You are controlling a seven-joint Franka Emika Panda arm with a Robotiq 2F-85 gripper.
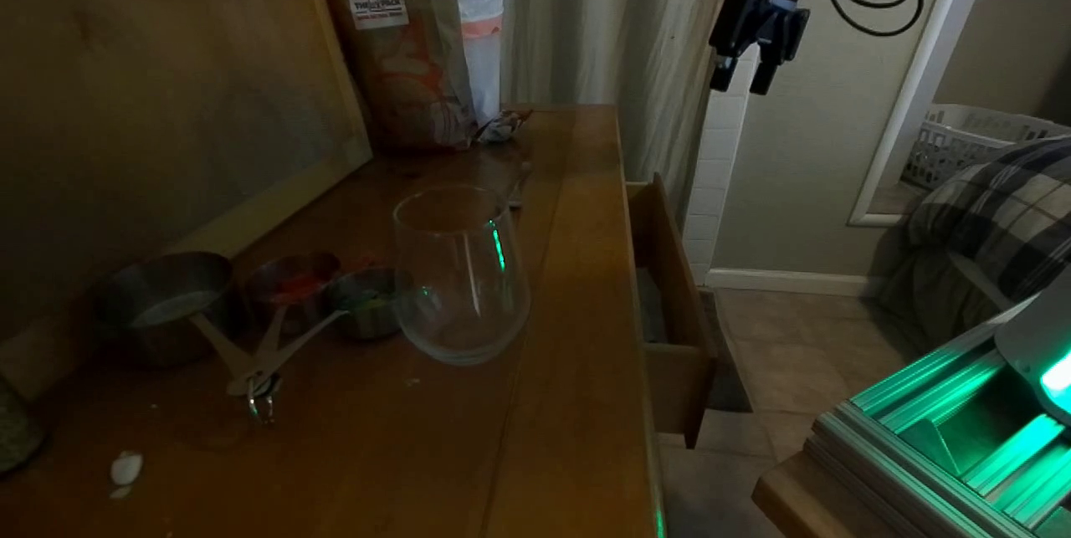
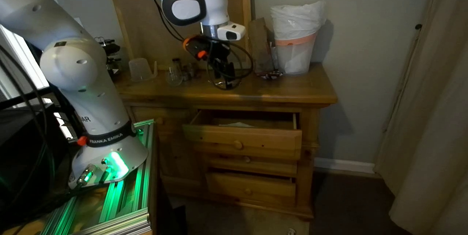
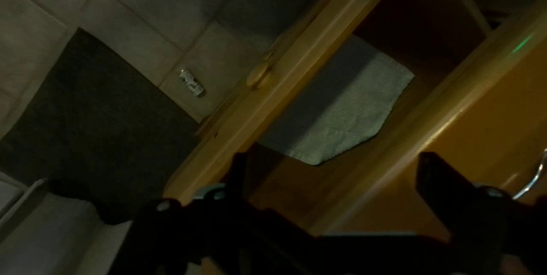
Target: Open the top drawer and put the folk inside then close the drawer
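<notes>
The top drawer of the wooden dresser is pulled out, its front (image 2: 267,141) and round knob showing in an exterior view. The drawer also shows in an exterior view (image 1: 682,287) and in the wrist view (image 3: 295,82). A pale cloth (image 3: 346,99) lies inside it. A thin shiny metal piece (image 3: 532,178), perhaps the fork, lies on the dresser top at the right of the wrist view; it is only partly seen. My gripper (image 3: 333,155) is open and empty, fingers wide apart, above the drawer and dresser edge. It also shows high up in an exterior view (image 1: 742,86).
On the dresser top stand a clear glass (image 1: 460,287), metal measuring cups (image 1: 163,312), a paper bag (image 1: 402,53) and a lined bin (image 2: 296,52). A lower drawer (image 2: 263,189) is slightly open. A dark mat (image 3: 98,129) lies on the floor.
</notes>
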